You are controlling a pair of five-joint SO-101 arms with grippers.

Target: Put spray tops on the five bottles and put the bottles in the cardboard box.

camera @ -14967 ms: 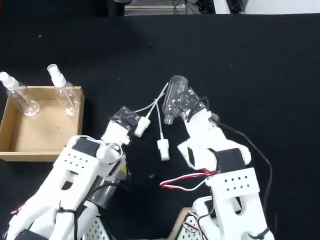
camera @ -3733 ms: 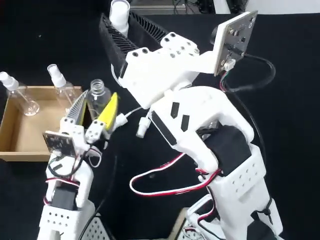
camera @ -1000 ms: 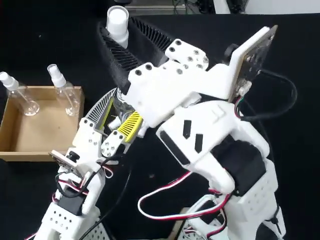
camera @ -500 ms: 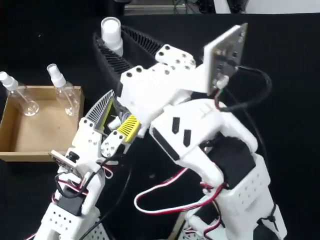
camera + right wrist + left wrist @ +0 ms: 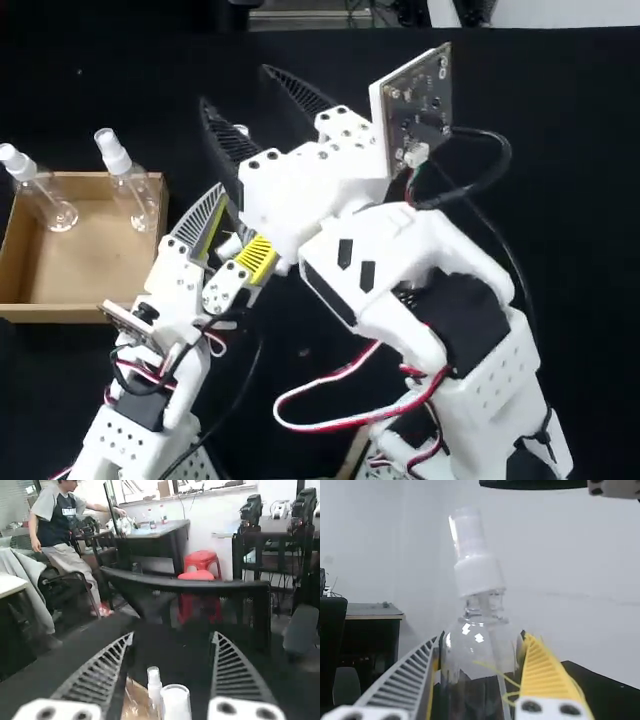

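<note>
holds a clear bottle [image 5: 477,677] upright in the left gripper [image 5: 482,639], with the grey finger and the yellow finger closed on its two sides. is located just right of the box [image 5: 60,312], over the near left part of the black table [image 5: 560,110], mostly hidden under the right arm in the high view. cannot tell if resting on the table or lifted. carries a white spray top [image 5: 475,565] on the neck, a little tilted, with thread of the neck visible under the collar. cannot tell if screwed down fully.

hangs the right gripper [image 5: 173,636] higher, over this bottle, with both black fingers partly open and gripping nothing. looks down from the right wrist on the spray top, below the gap between the fingers and not touching them. from the left wrist, shows one black finger well above the spray top, apart from it.

in the box, at the far wall: far-left bottle [image 5: 48,205] and far-right bottle [image 5: 138,200], both upright, both with white tops on, apart from each other.
</note>
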